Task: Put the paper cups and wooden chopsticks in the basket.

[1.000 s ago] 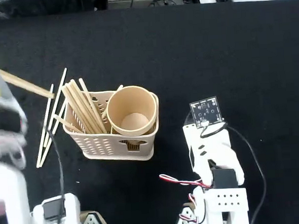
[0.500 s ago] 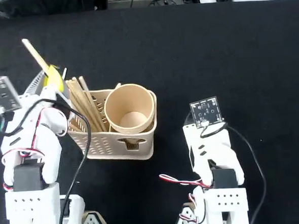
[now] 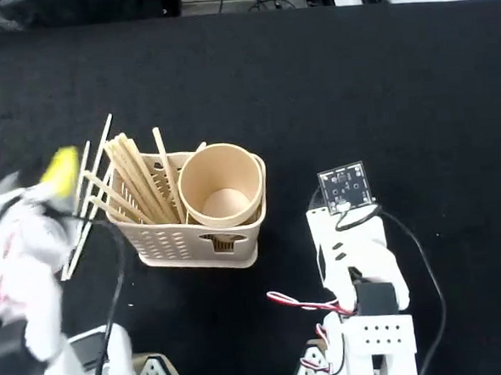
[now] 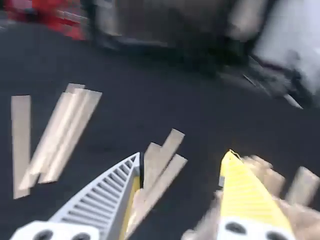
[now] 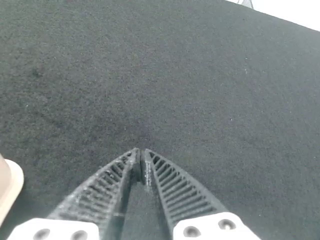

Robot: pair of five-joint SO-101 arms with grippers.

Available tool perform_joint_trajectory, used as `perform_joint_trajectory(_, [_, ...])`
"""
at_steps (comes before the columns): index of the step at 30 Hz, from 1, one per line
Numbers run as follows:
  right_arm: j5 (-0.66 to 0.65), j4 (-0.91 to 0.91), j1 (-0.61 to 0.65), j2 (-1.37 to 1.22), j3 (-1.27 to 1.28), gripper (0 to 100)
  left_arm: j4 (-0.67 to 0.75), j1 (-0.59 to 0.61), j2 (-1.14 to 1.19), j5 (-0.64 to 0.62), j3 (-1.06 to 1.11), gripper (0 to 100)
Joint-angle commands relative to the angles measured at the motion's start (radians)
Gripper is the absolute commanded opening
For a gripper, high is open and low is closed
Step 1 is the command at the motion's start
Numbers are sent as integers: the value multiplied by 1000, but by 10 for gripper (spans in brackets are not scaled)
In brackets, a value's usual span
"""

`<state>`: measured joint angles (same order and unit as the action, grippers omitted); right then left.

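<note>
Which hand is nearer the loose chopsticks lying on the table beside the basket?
Left. The left hand is open just over the loose chopsticks; the right hand sits shut over bare table on the far side of the basket.

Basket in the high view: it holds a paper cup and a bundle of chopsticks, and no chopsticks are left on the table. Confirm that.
Wrong in one respect. The basket does hold a paper cup and a bundle of chopsticks, but loose chopsticks are left on the table, lying beside the basket. The high view shows it.
</note>
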<state>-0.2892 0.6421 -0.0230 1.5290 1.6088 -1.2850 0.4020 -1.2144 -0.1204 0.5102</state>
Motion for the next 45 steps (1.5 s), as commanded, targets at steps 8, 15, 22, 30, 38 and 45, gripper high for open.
perform_joint_trajectory(8, [-12,-2,8,8,-16,13,328,750,434,187,153,259])
perform_joint_trajectory(15, [-12,-2,8,8,-16,13,506,903,999,181,-27,259])
perform_joint_trajectory(22, [-12,-2,8,8,-16,13,316,947,1565,15,-565,260])
perform_joint_trajectory(30, [-12,-2,8,8,-16,13,-46,941,2050,-114,-1283,257])
perform_joint_trajectory(38, [-12,-2,9,8,-16,13,-379,943,2371,-114,-1896,184])
perform_joint_trajectory(45, [-12,-2,9,8,-16,13,-474,908,2466,-40,-2173,30])
